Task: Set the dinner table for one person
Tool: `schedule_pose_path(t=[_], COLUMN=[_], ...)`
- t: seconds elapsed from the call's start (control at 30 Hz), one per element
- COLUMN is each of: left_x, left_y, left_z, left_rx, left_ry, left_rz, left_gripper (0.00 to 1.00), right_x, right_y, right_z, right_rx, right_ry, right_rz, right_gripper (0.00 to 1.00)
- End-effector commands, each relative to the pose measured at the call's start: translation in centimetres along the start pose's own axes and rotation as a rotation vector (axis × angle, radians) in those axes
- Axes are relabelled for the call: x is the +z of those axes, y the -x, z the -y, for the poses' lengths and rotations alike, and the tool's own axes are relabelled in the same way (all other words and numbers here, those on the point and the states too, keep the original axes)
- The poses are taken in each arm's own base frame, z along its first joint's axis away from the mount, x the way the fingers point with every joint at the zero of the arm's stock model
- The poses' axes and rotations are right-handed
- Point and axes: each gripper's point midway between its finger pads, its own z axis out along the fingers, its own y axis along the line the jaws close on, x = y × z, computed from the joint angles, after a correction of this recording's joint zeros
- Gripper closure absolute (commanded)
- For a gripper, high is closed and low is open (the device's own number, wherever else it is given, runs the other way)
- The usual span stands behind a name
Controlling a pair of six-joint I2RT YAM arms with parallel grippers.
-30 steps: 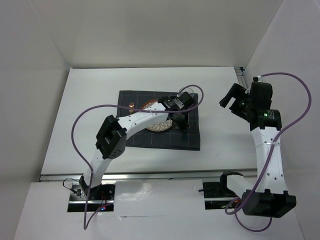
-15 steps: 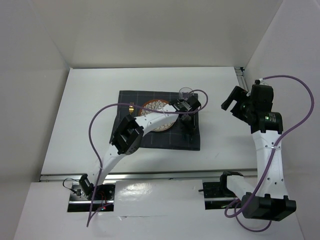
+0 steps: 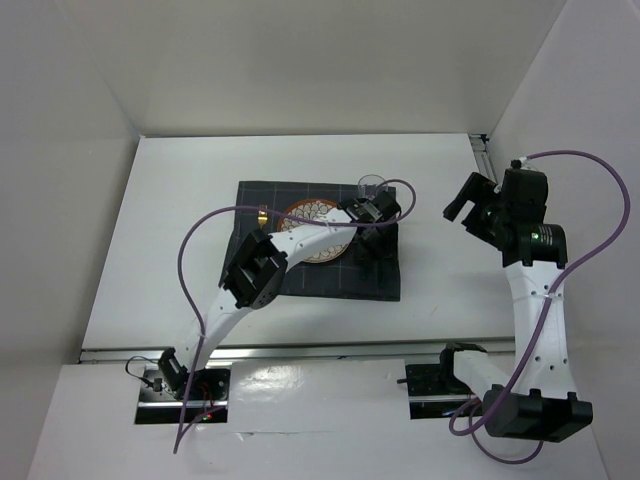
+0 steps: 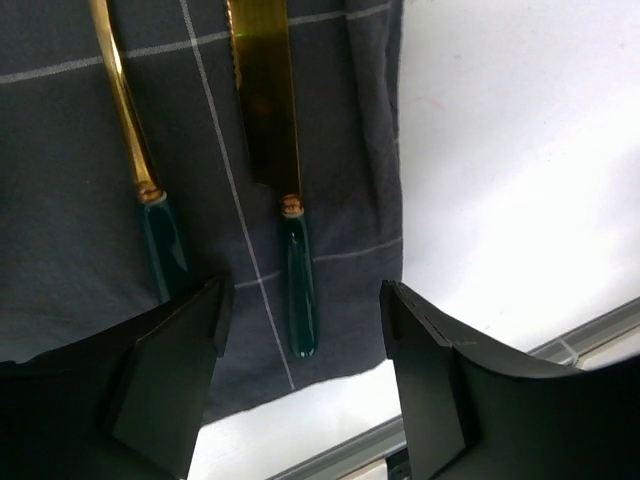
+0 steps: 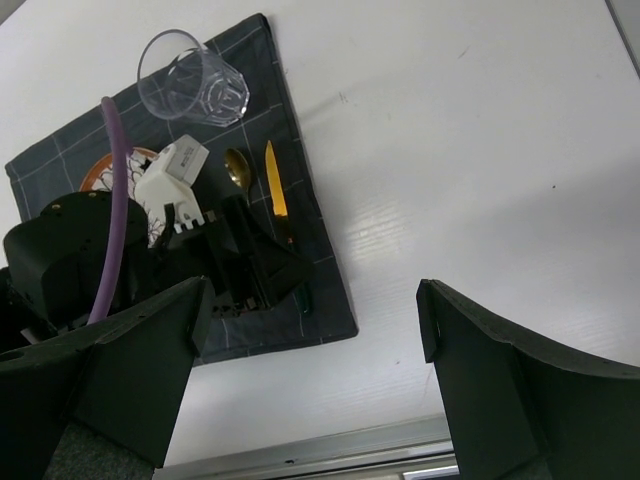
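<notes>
On the white dinner table (image 3: 180, 230) lies a dark grey placemat (image 3: 300, 285) with a patterned plate (image 3: 312, 212). At the mat's right edge a gold knife (image 4: 265, 100) with a green handle lies flat, beside a gold spoon (image 4: 120, 100). My left gripper (image 4: 300, 350) hovers open just over the knife's handle end, touching nothing. It shows in the top view as left gripper (image 3: 367, 245). A clear glass (image 5: 190, 80) stands at the mat's far right corner. My right gripper (image 5: 312, 300) is open and empty above bare table, right of the mat.
A gold piece of cutlery (image 3: 262, 213) lies left of the plate. An aluminium rail (image 3: 300, 350) runs along the near edge, another rail (image 3: 480, 145) at the far right corner. White walls close off the back and both sides.
The left arm reached lower over the mat. Its jaws have spread apart, and the knife lies free on the placemat. The right arm barely moved.
</notes>
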Motion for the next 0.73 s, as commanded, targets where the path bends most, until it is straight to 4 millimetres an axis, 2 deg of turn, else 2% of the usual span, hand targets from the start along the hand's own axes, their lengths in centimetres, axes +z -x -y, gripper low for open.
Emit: schedule_pose_path(t=[0.0, 0.07, 0.1, 0.17, 0.2, 0.23, 0.3, 0.33, 0.37, 0.4, 0.43, 0.47, 0.5, 0.53, 0.57, 0.6, 0.63, 0.67, 0.7], left_x=[-6.5, -9.0, -11.6, -14.4, -15.7, -18.4, -20.9, -23.2, -24.4, -25.5, -25.9, -29.2, -30.4, -32.9, -32.1, -35.3, -35.6, -37.2, -39.5], left_y=[2.3, 2.0, 2.3, 1.8, 1.7, 0.8, 0.3, -0.3, -0.5, -1.0, -0.2, -0.1, 0.2, 1.1, 1.7, 1.7, 1.8, 2.7, 2.7], left_z=[4.4, 5.4, 5.9, 6.6, 6.3, 6.5, 5.9, 4.9, 4.3, 3.1, 0.5, -0.7, -2.4, -5.7, -7.5, -9.1, -11.4, -13.8, -15.0], left_rx=[0.065, 0.105, 0.118, 0.160, 0.169, 0.197, 0.210, 0.225, 0.232, 0.226, 0.207, 0.190, 0.178, 0.142, 0.126, 0.109, 0.098, 0.085, 0.071], left_ry=[-0.134, -0.159, -0.177, -0.209, -0.206, -0.228, -0.237, -0.230, -0.221, -0.188, -0.109, -0.112, -0.079, -0.026, 0.036, 0.029, 0.084, 0.127, 0.131], left_rz=[0.103, 0.120, 0.154, 0.180, 0.192, 0.208, 0.232, 0.259, 0.276, 0.281, 0.322, 0.388, 0.423, 0.508, 0.513, 0.588, 0.611, 0.664, 0.733], left_gripper=[0.23, 0.23, 0.23, 0.23, 0.23, 0.23, 0.24, 0.25, 0.25, 0.25, 0.25, 0.25, 0.25, 0.25, 0.25, 0.24, 0.24, 0.23, 0.21], right_x=[-1.5, -1.5, -1.5, -1.5, -1.3, -1.3, -1.1, -0.7, -0.4, 0.2, 0.7, 1.3, 1.9, 2.4, 2.7, 2.8, 3.2, 3.2, 3.4], right_y=[1.3, 1.4, 1.5, 1.6, 1.3, 1.4, 1.4, 1.1, 1.2, 1.2, 0.8, 0.9, 0.9, 0.7, 0.6, 1.2, 0.8, 1.2, 1.2], right_z=[-0.4, -0.2, -0.1, 0.0, 0.5, 0.5, 0.5, 0.6, 0.6, 0.2, 0.4, 0.2, -0.1, 0.0, 0.0, -0.2, 0.0, -0.2, 0.0], right_rx=[0.005, 0.018, 0.018, 0.057, 0.069, 0.094, 0.094, 0.108, 0.108, 0.107, 0.123, 0.123, 0.123, 0.123, 0.132, 0.132, 0.132, 0.123, 0.123], right_ry=[0.002, -0.007, -0.015, -0.030, -0.052, -0.059, -0.057, -0.060, -0.058, -0.040, -0.049, -0.043, -0.029, -0.033, -0.038, -0.025, -0.029, -0.020, -0.028], right_rz=[0.057, 0.061, 0.065, 0.074, 0.065, 0.070, 0.076, 0.069, 0.073, 0.067, 0.050, 0.042, 0.037, 0.029, 0.020, 0.042, 0.036, 0.051, 0.056], right_gripper=[0.05, 0.03, 0.02, 0.00, 0.00, 0.00, 0.00, 0.00, 0.00, 0.00, 0.00, 0.00, 0.00, 0.00, 0.00, 0.00, 0.00, 0.00, 0.00])
